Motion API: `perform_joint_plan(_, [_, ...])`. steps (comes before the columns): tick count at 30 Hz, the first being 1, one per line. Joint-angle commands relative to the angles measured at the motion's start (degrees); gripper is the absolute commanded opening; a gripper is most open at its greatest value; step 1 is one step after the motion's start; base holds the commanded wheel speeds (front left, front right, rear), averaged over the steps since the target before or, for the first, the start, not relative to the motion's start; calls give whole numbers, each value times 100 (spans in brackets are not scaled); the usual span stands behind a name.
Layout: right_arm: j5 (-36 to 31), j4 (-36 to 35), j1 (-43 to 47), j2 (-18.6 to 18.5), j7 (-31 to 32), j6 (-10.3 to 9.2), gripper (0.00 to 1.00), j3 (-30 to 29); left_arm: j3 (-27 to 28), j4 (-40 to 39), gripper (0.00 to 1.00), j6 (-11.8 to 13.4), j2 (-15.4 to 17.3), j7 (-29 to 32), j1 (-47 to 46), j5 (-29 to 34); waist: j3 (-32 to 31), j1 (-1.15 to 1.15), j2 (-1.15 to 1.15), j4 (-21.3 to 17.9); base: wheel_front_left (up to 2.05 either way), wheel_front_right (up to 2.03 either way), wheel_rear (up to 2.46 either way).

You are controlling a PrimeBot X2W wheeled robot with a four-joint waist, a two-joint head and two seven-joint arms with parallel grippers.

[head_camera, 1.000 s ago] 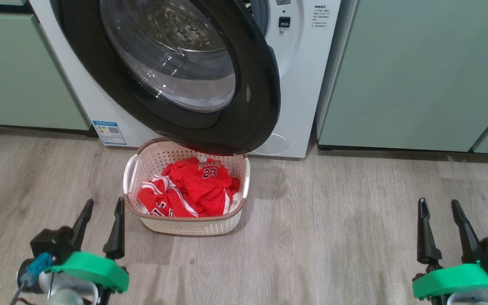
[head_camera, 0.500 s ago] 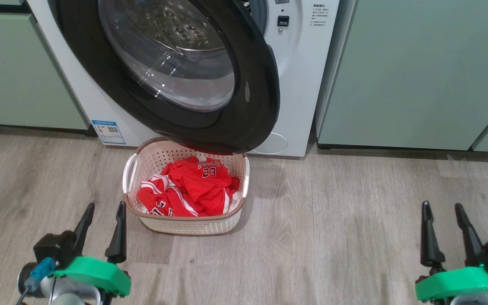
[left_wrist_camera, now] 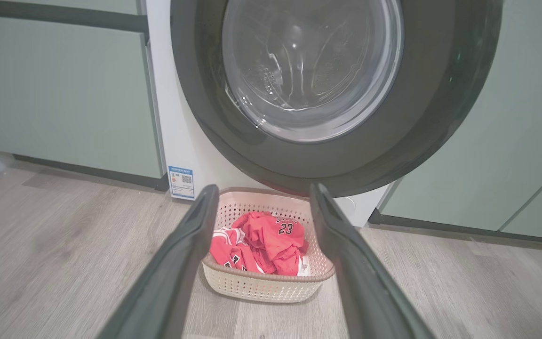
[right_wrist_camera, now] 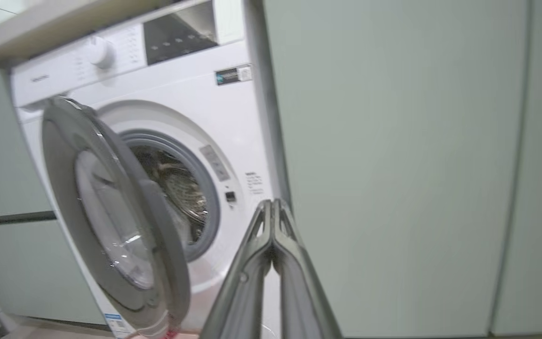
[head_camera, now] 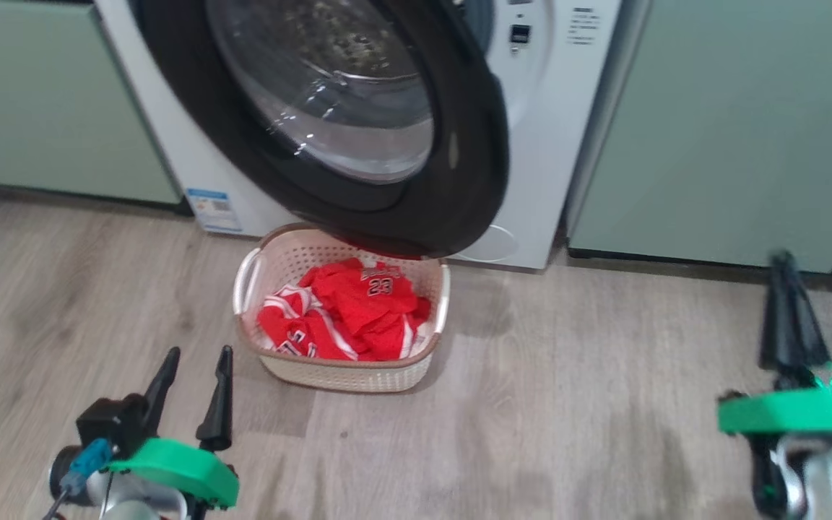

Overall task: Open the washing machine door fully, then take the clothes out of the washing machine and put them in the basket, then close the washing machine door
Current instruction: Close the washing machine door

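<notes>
We are nearing the end: the clothes (head_camera: 347,318) are lying in the basket (head_camera: 344,375) on the floor just below and left of centre, beneath the washing machine door (head_camera: 329,108), which is hanging wide open (closing it is what remains). Our left gripper (head_camera: 199,351), at 7 o'clock, is holding its fingers apart. Our right gripper (head_camera: 786,260), at 4 o'clock, is pressing its fingers together on nothing.

Your left gripper (head_camera: 199,352) sits at seven o'clock, fingers spread wide — your right gripper (head_camera: 786,261) (four o'clock) has fingers pressed together, empty.
</notes>
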Motion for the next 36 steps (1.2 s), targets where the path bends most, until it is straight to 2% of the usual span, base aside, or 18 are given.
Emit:
perform_joint_plan(1, [28, -242, -346, -104, -36, 37, 0, 291, 172, -158, 100, 5, 27, -38, -244, 38, 32, 0, 0, 160, 0, 0, 0])
perform_joint_plan(10, [151, 4, -1332, -335, -36, 37, 0, 1486, -152, -112, 100, 5, -103, -38, -391, 100, 184, 0, 0, 957, 0, 0, 0])
perform_joint_plan(15, [267, 621, -2015, -452, -36, 37, 0, 1993, -348, -85, 100, 5, -184, -38, -453, 113, 259, 0, 0, 1377, 0, 0, 0])
perform_joint_plan(19, [365, 1373, -2517, -523, -36, 37, 0, 2204, -535, -81, 100, 5, -255, -38, -522, 97, 360, 0, 0, 1675, 0, 0, 0])
perform_joint_plan(25, [417, 2383, -3145, -556, -36, 37, 0, 2154, -729, -101, 100, 5, -360, -38, -631, 58, 555, 0, 0, 1978, 0, 0, 0])
perform_joint_plan(30, [285, 3022, -3640, -568, -36, 37, 0, 1794, -813, -132, 100, 5, -432, -38, -707, 14, 790, 0, 0, 2097, 0, 0, 0])
perform_joint_plan(36, [110, 3366, -3981, -603, -36, 37, 0, 1466, -884, -153, 100, 5, -474, -38, -788, -25, 983, 0, 0, 2137, 0, 0, 0])
